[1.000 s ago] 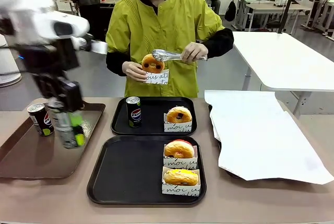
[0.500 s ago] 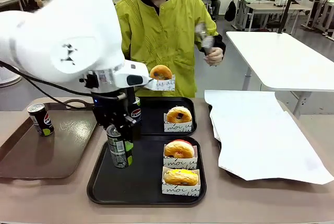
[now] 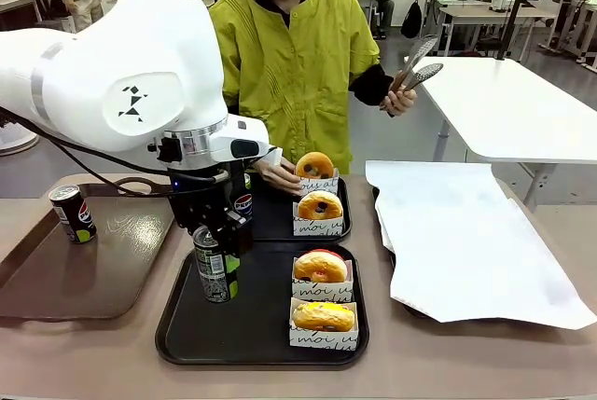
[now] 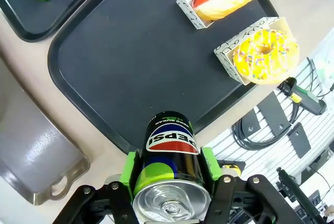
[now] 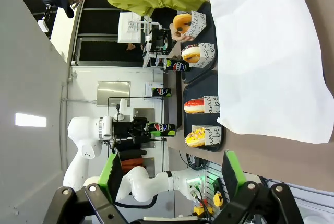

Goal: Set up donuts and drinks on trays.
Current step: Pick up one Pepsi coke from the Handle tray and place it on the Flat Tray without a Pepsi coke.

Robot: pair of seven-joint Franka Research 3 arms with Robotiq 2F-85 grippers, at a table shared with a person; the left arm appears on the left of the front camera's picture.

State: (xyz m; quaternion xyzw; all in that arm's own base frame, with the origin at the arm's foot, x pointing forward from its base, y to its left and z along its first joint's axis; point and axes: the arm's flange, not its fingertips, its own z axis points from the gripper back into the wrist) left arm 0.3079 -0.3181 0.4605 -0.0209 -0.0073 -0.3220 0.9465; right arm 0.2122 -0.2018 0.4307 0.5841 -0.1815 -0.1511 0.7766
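My left gripper is shut on a Pepsi can, held upright low over the left part of the near black tray. From the left wrist, the can sits between the green pads above that tray. A red-iced donut and a yellow donut lie in paper sleeves on the near tray. The far black tray holds a chocolate donut and a second can. The person's hand sets another sleeved donut at its far side. My right gripper is open, holding nothing.
A glossy brown handled tray on the left carries one more can. A white-paper-covered tray lies on the right. The person's other hand holds metal tongs raised over the far side.
My left arm carried the can from the brown tray rightward over the near black tray. The person brought the sleeved donut down to the far tray and lifted the tongs away.
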